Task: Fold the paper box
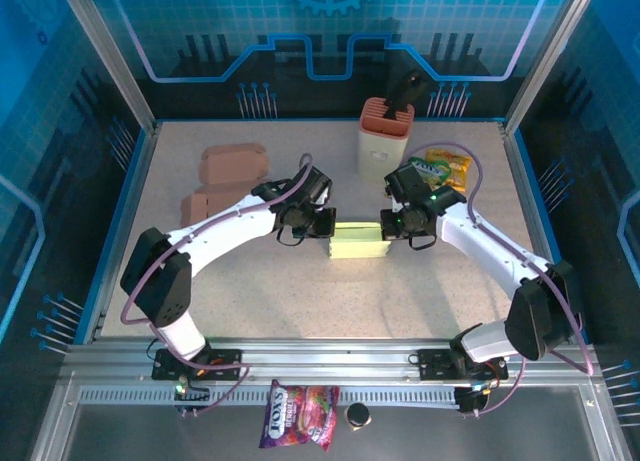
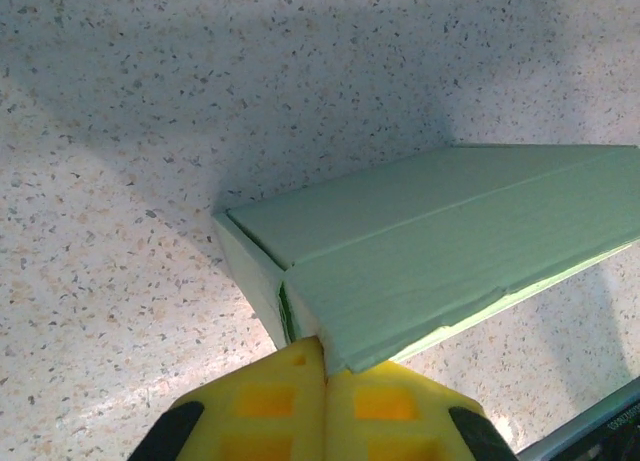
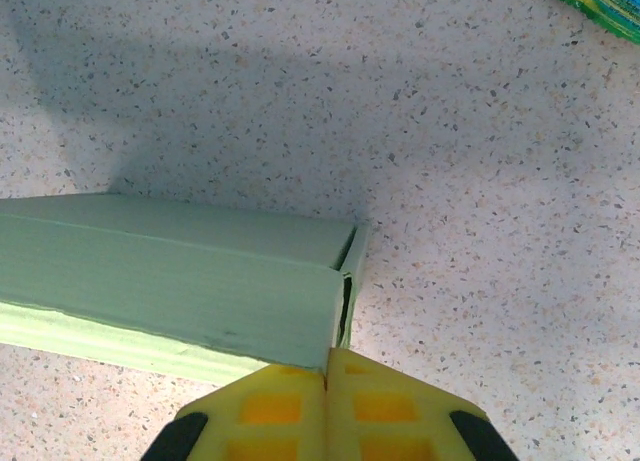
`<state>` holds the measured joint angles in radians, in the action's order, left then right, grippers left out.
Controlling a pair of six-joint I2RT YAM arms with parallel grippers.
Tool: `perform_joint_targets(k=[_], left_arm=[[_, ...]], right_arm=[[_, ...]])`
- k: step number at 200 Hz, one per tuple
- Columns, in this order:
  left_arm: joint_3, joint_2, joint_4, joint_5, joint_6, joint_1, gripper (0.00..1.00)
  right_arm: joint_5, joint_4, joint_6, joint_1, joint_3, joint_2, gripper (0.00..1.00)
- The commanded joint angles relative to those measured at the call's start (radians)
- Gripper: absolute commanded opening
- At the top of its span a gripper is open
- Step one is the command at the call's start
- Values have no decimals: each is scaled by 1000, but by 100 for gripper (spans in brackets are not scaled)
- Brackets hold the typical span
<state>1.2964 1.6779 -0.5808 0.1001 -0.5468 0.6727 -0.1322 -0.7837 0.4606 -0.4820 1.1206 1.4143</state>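
Observation:
The paper box is pale green and folded into shape, mid-table between the two arms. My left gripper is shut, its yellow tips against the box's left end. In the left wrist view the box runs off to the right; its top flap's corner overhangs my shut left gripper, and a dark gap shows at the side wall. My right gripper is shut at the box's right end. In the right wrist view the box lies to the left, its end flap slightly ajar just above my right gripper.
Two brown cartons lie at the back left. A salmon-coloured holder with a black tool stands at the back, a yellow-green snack packet beside it. A candy bag lies on the front rail.

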Motion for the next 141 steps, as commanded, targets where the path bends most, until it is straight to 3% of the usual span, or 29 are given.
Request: perform_joint_targets(k=[1,128,141], left_arm=[[-75,-8,38,-5,30,26,0],[-240,-60,149,-128,81,91,0],[-242,-63,147,-143,79,95,0]], right_arm=[[8,26,11,-23,-33,-24,0],[4,44,38,-36,-115,-79,0],[44,23,66,-32,-104,-92,12]])
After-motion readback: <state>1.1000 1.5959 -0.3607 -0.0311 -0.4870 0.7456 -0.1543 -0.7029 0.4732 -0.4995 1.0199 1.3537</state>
